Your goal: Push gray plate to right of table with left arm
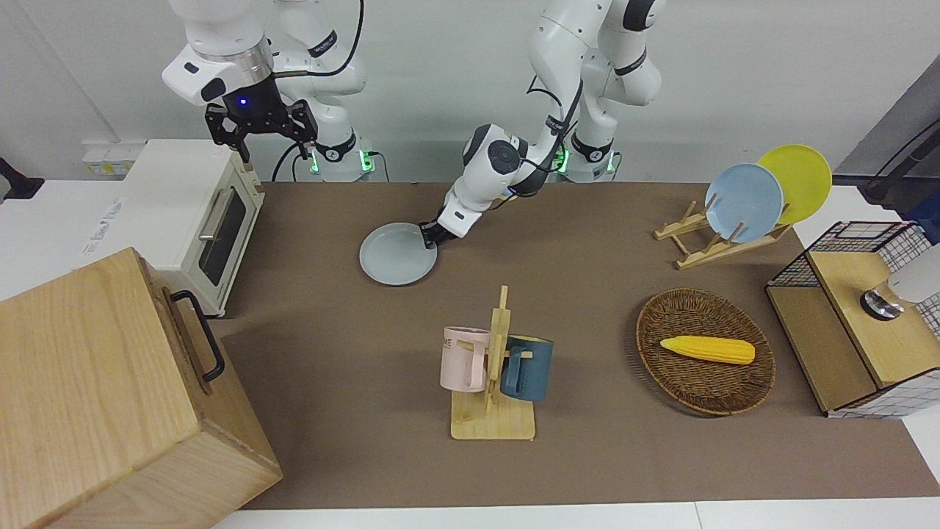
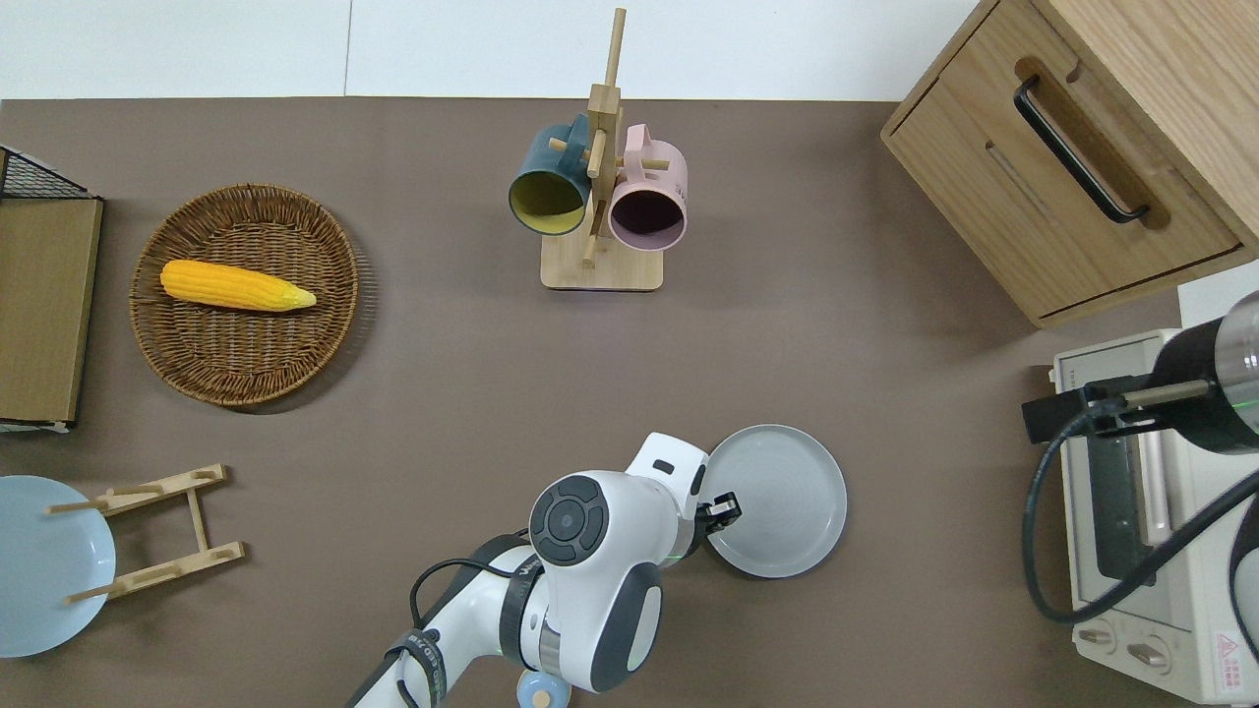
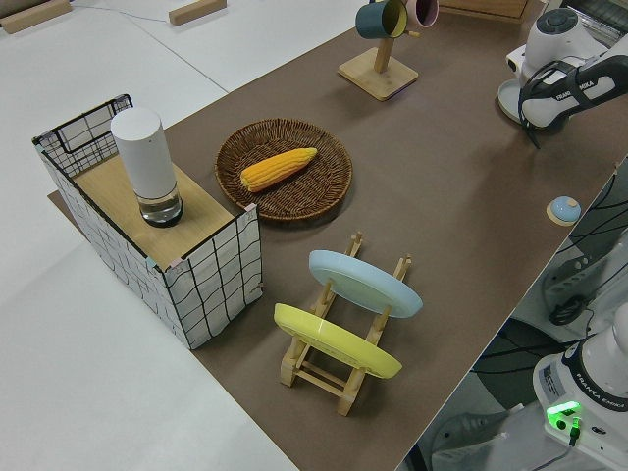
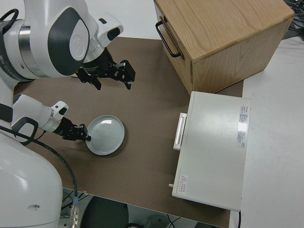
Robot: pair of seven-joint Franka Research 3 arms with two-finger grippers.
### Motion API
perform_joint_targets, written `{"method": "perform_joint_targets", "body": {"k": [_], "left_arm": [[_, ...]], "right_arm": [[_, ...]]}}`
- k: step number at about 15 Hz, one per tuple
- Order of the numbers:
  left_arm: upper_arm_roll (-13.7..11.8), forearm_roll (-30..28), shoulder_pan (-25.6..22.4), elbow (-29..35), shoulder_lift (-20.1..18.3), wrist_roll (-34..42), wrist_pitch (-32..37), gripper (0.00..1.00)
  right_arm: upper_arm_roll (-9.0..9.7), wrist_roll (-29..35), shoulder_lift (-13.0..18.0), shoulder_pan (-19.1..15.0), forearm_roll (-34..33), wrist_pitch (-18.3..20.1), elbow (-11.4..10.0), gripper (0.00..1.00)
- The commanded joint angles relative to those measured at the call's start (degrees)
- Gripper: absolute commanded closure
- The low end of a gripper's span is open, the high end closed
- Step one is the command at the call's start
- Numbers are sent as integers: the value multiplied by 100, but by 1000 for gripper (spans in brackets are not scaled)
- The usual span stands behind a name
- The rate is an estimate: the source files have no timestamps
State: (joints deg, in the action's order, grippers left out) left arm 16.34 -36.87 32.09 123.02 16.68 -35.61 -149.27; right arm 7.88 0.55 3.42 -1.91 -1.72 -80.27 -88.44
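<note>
Right then, your left gripper (image 2: pixel 721 511) sat low against the rim of the gray plate (image 2: pixel 782 497), at the edge toward the left arm's end; whether its fingers were parted you could not tell. That plate, round, shallow and smooth with a raised rim, lay flat on the matte brown table (image 2: pixel 885 393), nearer the robots than the wooden mug rack (image 2: pixel 600 226) with its two mugs. One woven basket (image 2: pixel 246 364) held one ear of corn (image 2: pixel 236 285). Your right gripper (image 1: pixel 261 125) was parked, fingers spread and empty.

Corn (image 1: pixel 707 350) in wicker basket (image 1: pixel 664 373), mugs (image 1: pixel 464 358) racked
</note>
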Motion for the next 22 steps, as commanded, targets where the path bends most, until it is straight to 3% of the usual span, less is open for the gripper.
{"method": "perform_joint_targets", "body": {"k": [1, 2, 4, 5, 7, 10, 14, 17, 22], "left_arm": [[-96, -110, 78, -68, -68, -77, -24, 427], [-96, -110, 69, -68, -138, -164, 11, 251], [-96, -101, 60, -59, -235, -157, 108, 56], [-96, -101, 17, -42, -270, -122, 108, 20], [-148, -31, -62, -7, -402, -52, 239, 11], [-438, 39, -194, 2, -604, 369, 704, 9], [-728, 907, -589, -15, -1052, 476, 1565, 9], [-1150, 1637, -826, -199, -1386, 738, 2434, 9], [-2072, 2410, -1152, -1042, -1536, 2170, 4008, 9]], "right_arm": [[109, -46, 53, -135, -48, 81, 2, 5], [109, -46, 53, -135, -48, 81, 2, 5], [109, -46, 53, -135, -48, 81, 2, 5], [109, -46, 53, -135, -48, 81, 2, 5], [109, -46, 53, -135, -48, 81, 2, 5], [109, -46, 53, -135, -48, 81, 2, 5], [109, -46, 53, -135, -48, 81, 2, 5], [109, -46, 53, -135, -48, 81, 2, 5], [109, -46, 53, -135, -48, 81, 2, 5]]}}
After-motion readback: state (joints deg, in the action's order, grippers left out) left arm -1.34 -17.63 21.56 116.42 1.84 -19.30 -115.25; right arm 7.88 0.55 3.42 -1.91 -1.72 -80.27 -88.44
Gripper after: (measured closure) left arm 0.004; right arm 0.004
